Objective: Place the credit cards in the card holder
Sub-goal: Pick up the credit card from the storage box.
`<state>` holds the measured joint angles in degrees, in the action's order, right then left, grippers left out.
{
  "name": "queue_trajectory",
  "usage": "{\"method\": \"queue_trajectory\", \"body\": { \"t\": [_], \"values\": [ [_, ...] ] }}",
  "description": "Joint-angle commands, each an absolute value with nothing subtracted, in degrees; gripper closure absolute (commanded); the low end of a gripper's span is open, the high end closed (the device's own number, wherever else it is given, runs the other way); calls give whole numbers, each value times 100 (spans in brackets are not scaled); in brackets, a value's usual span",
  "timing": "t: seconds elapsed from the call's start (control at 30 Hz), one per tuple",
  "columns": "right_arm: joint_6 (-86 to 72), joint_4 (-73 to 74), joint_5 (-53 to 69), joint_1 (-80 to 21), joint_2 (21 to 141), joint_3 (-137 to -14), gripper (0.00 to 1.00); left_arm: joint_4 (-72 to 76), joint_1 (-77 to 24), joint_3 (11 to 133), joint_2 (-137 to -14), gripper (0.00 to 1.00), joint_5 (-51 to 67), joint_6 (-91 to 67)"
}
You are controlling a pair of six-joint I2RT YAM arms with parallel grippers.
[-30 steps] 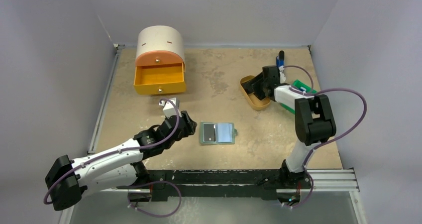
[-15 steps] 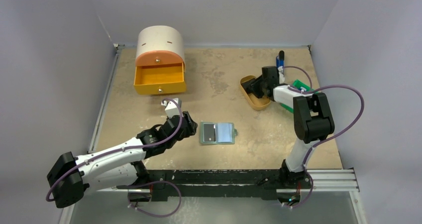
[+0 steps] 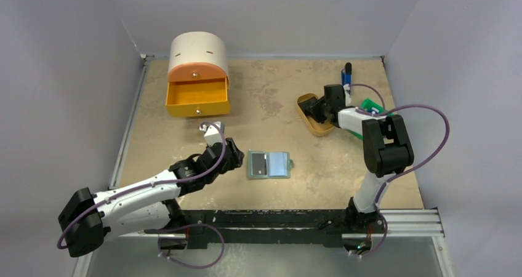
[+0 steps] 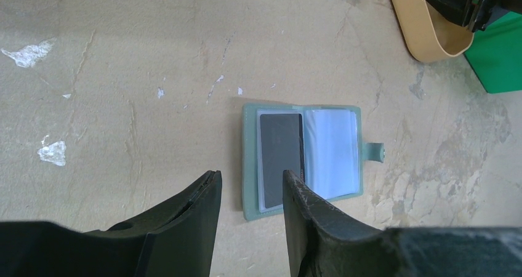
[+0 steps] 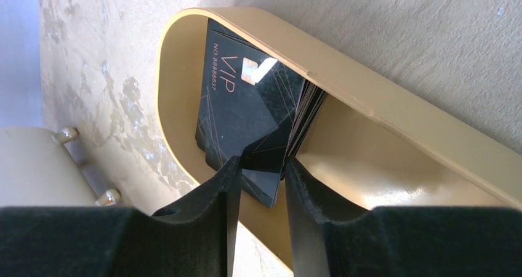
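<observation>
The card holder [image 3: 269, 164] lies open and flat at mid-table, with one black credit card [image 4: 280, 160] in its left pocket and pale blue-grey sleeves on the right; it also shows in the left wrist view [image 4: 332, 154]. My left gripper [image 4: 249, 175] is open and empty, just left of the holder [image 3: 237, 157]. A stack of black credit cards [image 5: 246, 104] leans inside the tan oval tray [image 5: 369, 86]. My right gripper [image 5: 261, 161] reaches into the tray [image 3: 314, 128] and its fingers stand part open around the near corner of the stack.
An orange drawer box with a cream top [image 3: 197, 74] stands open at the back left. A blue-and-black stick [image 3: 346, 74] lies at the back right. A green bin [image 3: 377, 108] sits behind the right arm, also seen in the left wrist view [image 4: 498, 55].
The right gripper has shifted slightly to the front inside the tray. The left arm edged a little toward the holder, then held still.
</observation>
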<state>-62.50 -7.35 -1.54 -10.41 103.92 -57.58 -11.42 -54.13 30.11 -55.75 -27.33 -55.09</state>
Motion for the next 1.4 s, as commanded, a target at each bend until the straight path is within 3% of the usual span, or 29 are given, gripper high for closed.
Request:
{"method": "queue_trajectory", "body": {
  "t": [0.0,0.17,0.8,1.37],
  "values": [
    [-6155,-844,-142,-999,10320,-5622,68,-993,-5406,2993,-5458,60,-2783,-5610],
    [-6132,-844,-149,-985,10212,-5519,73,-1001,-5405,2997,-5437,60,-2773,-5607],
    [-6070,-863,-169,-950,9849,-5229,73,-1035,-5405,2937,-5327,61,-2746,-5683],
    [-5966,-911,-117,-947,9634,-5306,90,-1002,-5405,2913,-5351,61,-2724,-5721]
  ]
}}
